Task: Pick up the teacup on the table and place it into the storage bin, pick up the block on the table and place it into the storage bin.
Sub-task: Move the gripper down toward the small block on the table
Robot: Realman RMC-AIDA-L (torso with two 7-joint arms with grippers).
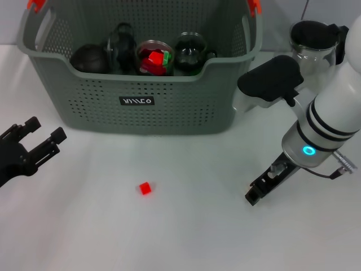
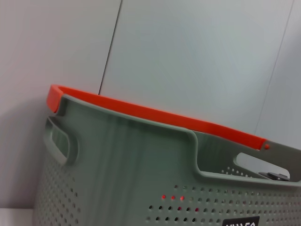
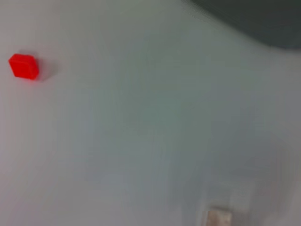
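A small red block (image 1: 145,188) lies on the white table in front of the storage bin (image 1: 141,121); the right wrist view shows the block (image 3: 23,66) too. The grey perforated storage bin (image 2: 117,169) holds dark teacups (image 1: 90,58) and a glass cup (image 1: 153,56) with red and green pieces. No teacup shows on the bare table. My right gripper (image 1: 255,195) hangs low over the table, well to the right of the block. At the left edge my left gripper (image 1: 48,129) rests open and holds nothing.
A glass jar with a dark rim (image 1: 313,38) stands at the back right behind my right arm. Orange handle clips (image 1: 35,4) sit on the bin's top corners. The bin's orange rim (image 2: 155,115) crosses the left wrist view.
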